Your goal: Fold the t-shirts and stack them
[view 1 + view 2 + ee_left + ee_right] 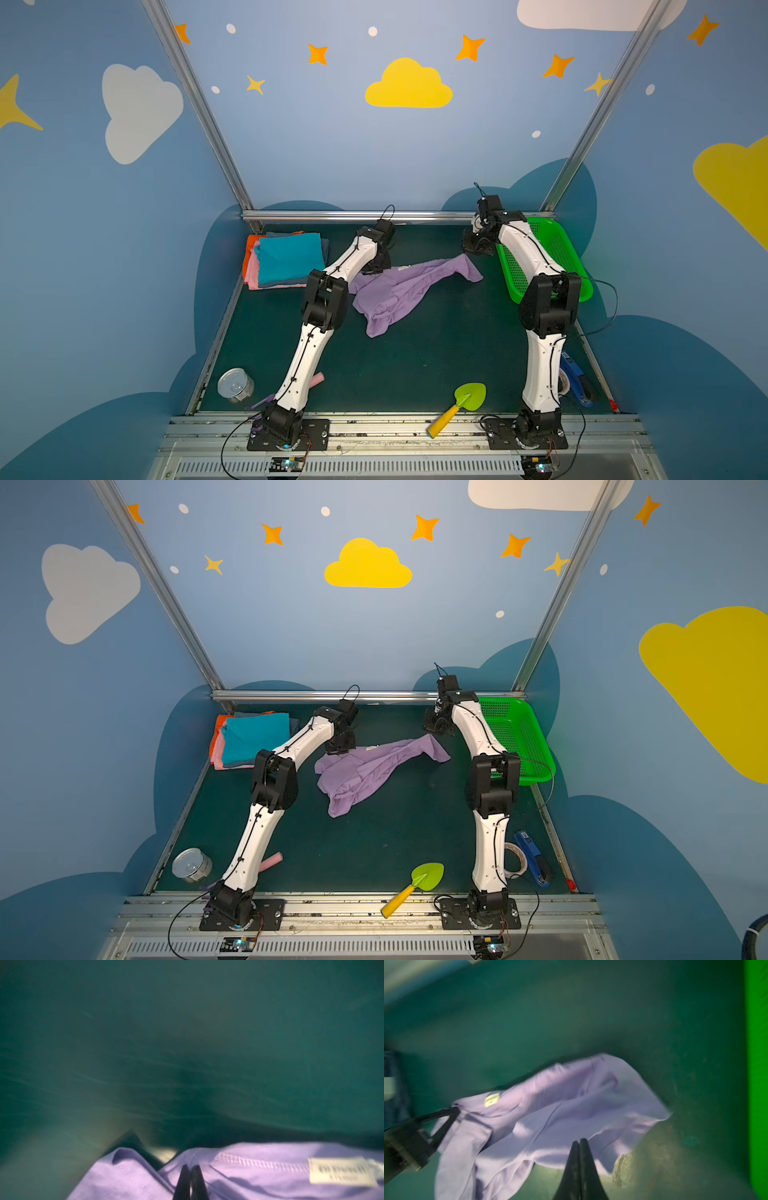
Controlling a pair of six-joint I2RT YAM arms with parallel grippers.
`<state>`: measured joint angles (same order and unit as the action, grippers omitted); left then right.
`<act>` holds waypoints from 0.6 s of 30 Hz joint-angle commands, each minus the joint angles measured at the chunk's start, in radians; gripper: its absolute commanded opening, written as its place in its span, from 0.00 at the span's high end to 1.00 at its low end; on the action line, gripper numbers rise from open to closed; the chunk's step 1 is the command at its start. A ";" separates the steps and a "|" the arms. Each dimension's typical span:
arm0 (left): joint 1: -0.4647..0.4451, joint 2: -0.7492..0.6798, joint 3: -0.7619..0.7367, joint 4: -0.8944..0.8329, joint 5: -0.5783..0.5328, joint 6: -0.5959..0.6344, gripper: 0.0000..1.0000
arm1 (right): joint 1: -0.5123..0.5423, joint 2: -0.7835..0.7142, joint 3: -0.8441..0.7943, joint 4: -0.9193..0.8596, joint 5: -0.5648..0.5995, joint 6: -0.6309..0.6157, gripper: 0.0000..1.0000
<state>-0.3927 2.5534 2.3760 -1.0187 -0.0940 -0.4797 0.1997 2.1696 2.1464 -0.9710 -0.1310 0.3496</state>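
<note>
Only the left fingers are pinched together on the lavender t-shirt (399, 291). The left fingers (187, 1176) clamp the cloth by the collar seam, near the white label (340, 1169). The right fingers (576, 1153) are closed on nothing above the other end, near the green basket (557, 249). The shirt lies between them, crumpled on the tabletop (415, 365). The folded stack (289, 257) sits back left, well apart.

Loose t-shirt (395, 291) lies between folded stack (289, 257) at left and basket (565, 257) at right.
</note>
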 commanded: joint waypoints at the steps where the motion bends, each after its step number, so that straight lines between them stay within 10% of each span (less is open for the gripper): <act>1: 0.032 -0.045 0.048 -0.044 -0.038 0.004 0.96 | 0.001 -0.143 0.104 -0.057 -0.006 -0.043 1.00; 11: 0.072 -0.287 0.057 -0.097 -0.147 0.012 0.96 | 0.024 -0.628 -0.244 0.446 0.079 -0.111 1.00; 18: 0.074 -0.535 -0.126 -0.080 -0.244 -0.045 0.96 | 0.020 -0.758 -0.242 0.405 0.146 -0.155 1.00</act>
<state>-0.3283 2.0838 2.3260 -1.0664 -0.2565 -0.4885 0.2253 1.4139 1.9034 -0.5945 -0.0349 0.2218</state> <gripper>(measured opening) 0.048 0.047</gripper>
